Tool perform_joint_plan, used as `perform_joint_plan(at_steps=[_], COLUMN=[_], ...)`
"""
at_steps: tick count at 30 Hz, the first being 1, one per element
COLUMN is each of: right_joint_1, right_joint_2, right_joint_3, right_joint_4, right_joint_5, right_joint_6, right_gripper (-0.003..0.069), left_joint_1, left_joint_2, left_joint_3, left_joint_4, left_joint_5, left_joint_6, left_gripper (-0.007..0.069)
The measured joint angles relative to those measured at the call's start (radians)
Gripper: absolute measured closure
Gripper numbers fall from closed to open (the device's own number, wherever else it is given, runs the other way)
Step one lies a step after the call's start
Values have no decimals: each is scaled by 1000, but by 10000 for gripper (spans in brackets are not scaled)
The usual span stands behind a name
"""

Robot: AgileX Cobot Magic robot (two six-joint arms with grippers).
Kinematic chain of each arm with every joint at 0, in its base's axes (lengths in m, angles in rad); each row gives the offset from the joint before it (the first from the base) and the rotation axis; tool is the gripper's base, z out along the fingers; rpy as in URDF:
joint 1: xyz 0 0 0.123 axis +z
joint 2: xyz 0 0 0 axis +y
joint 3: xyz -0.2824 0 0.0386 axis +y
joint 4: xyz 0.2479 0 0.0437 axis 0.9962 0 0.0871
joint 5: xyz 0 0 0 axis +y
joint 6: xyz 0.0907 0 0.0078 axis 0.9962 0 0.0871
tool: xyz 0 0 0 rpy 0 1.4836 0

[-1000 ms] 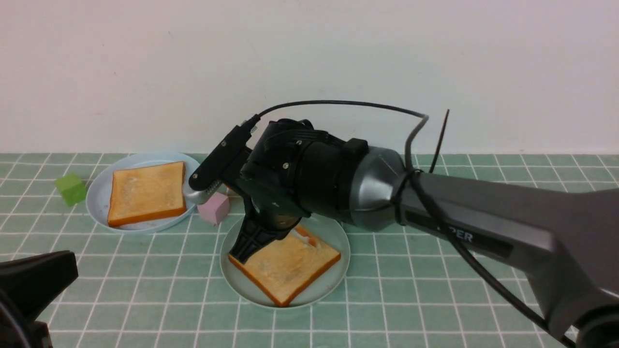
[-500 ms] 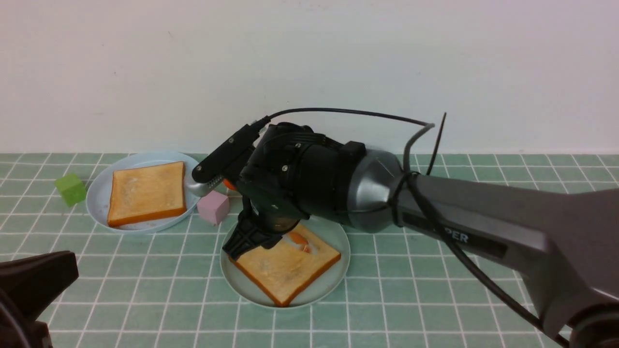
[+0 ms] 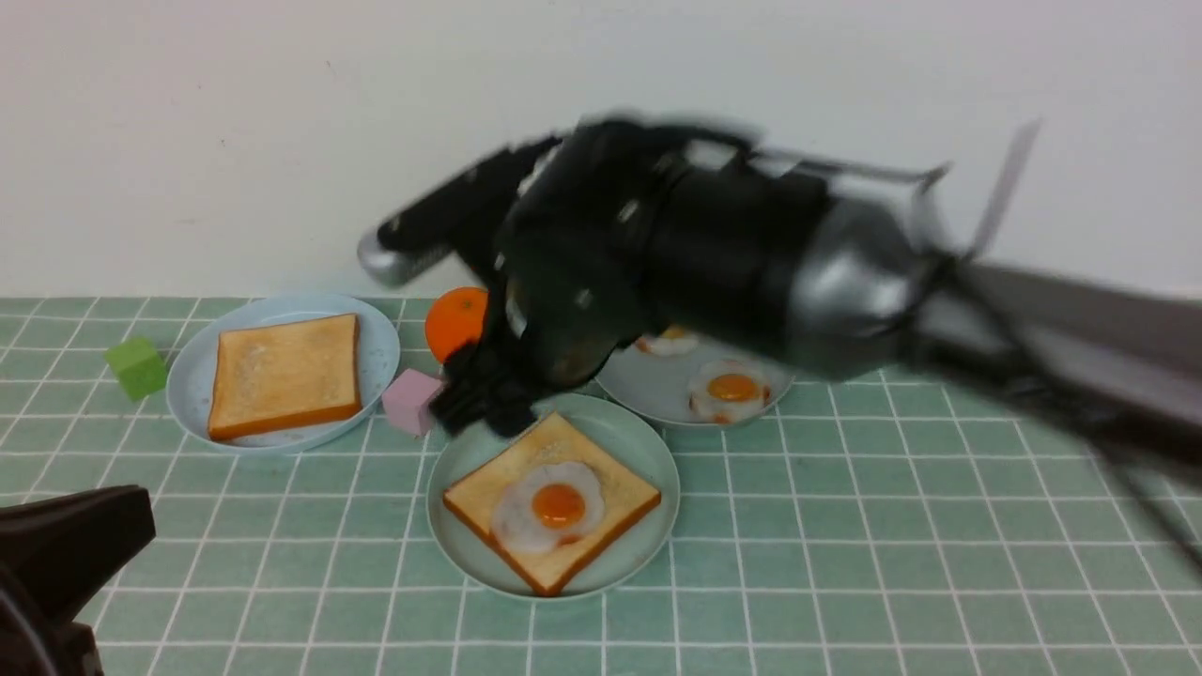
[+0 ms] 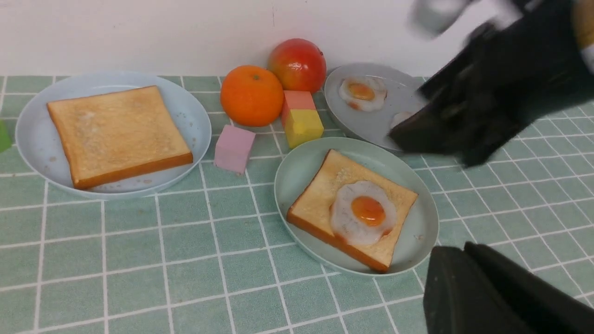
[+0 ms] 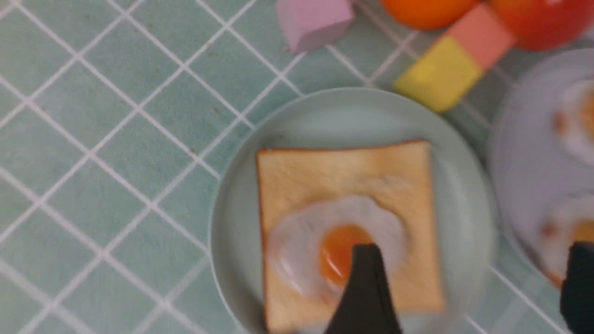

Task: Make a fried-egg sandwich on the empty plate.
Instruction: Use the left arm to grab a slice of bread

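Right, front view: mint-green plate point(image 3: 648, 545) sits centre-low on the bench point(image 3: 845, 563) w/ one toast slice point(image 3: 488, 502) on it, turned corner-on to the camera, and the fried egg point(image 3: 549, 505) flat on top, yolk up. Blurred right arm point(image 3: 732, 253) crosses upper centre, its jaws hanging just above the plate's far-left rim, touching nothing. The second toast point(image 3: 285, 376) lies flat on the pale blue plate point(image 3: 380, 352), left of centre, approx square-on. The left arm point(image 3: 66, 554) pokes in at the lower-left corner, so it looks the nearer one for that slice. Left wrist view: second toast at left, egg-topped slice centre-right, well apart; left jaws show only as a dark wedge lower right, can't tell if apart or together. Right wrist view: right jaws wide apart, nothing between, looking down on the egg. Judging by this: egg step done, top slice not yet on. It's square, so no long axis, thin & low in its plate; prob. best taken by an edge, then carried toward frame centre and turned a bit to match the slice below.
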Motion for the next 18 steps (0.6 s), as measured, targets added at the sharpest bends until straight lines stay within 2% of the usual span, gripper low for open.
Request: perform_joint_plan(at_steps=[3,5,8,11,14,16,18], right_joint_1=[1,1,1,1,1,1,1], right_joint_2=[-106,-167,-272,-377,-475,-551,-640], right_joint_3=[0,0,30,106,194,266,342], right_joint_4=[0,1,-9,-9,-13,-17,-17], right_joint_5=[143,222,258,272,276,277,279], right_joint_6=[-46,-71,-92,-95,-88,-77,-72], right_gripper=[250,348,511,642,671,673,673], left_joint_1=[0,0,0,0,16,62,146], left_joint_2=[33,88,209,357,515,616,712], left_joint_3=[0,-5,-45,-124,-233,-316,-400], left_joint_4=[-10,-24,-81,-146,-197,-241,-317], left_joint_5=[0,0,0,6,27,51,84], left_joint_6=[0,0,21,112,224,319,464], left_gripper=[596,596,606,638,638,638,638])
